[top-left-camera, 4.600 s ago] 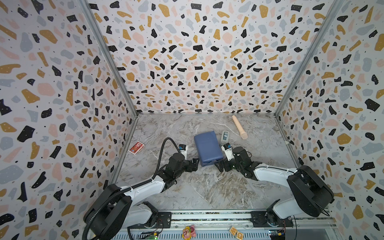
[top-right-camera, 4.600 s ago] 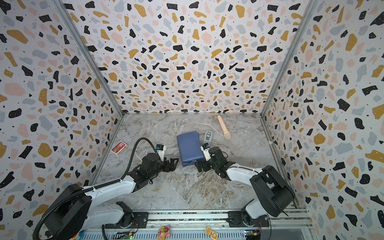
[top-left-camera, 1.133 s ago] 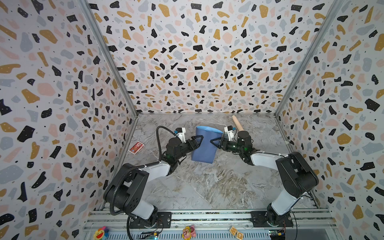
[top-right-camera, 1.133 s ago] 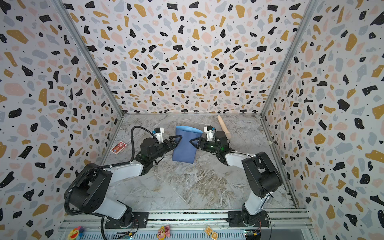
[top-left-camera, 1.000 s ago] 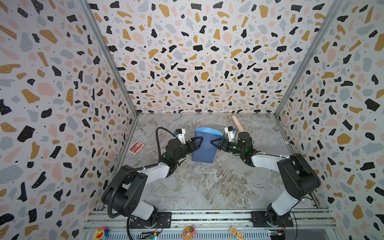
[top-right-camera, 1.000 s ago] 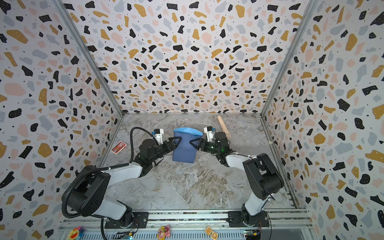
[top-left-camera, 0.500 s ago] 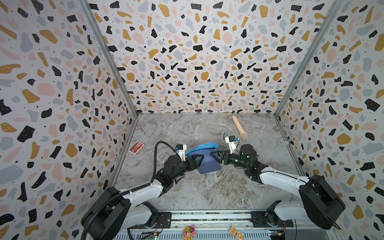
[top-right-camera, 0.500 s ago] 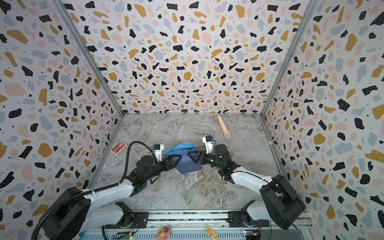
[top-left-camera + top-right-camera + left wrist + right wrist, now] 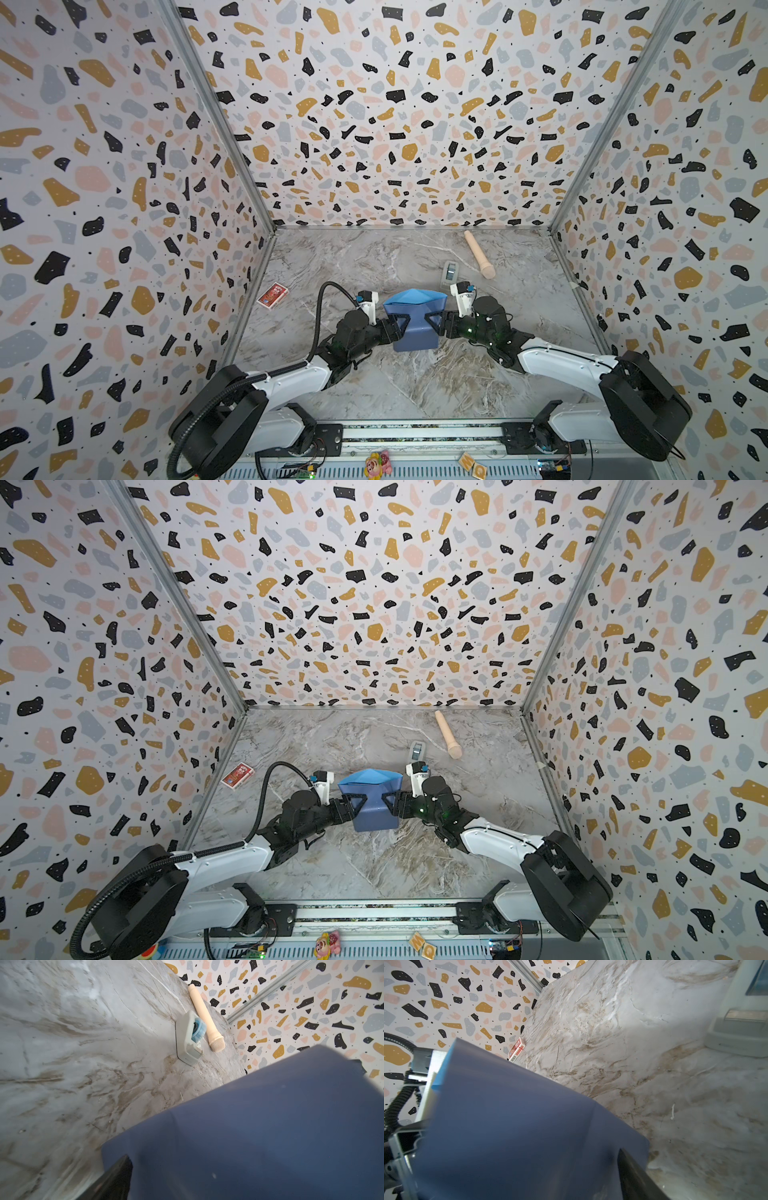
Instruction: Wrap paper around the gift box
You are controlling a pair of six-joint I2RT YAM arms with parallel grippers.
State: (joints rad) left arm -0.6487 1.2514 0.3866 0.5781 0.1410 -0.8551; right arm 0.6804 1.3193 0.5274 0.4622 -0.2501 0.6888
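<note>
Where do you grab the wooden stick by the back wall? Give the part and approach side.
Probably the slim shaft of the wooden stick, mid-length, from straight above, jaws across it: it lies flat on the table, and the head end is thicker.

The paper (image 9: 415, 336) is coloured dull blue (sky-blue on top); the table (image 9: 415, 390) is veined grey-brown; the card pack (image 9: 273, 295) is printed red.

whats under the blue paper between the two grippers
Only the paper itself shows, folded into a boxy bundle. Whatever it wraps, likely the gift box, is fully covered.
</note>
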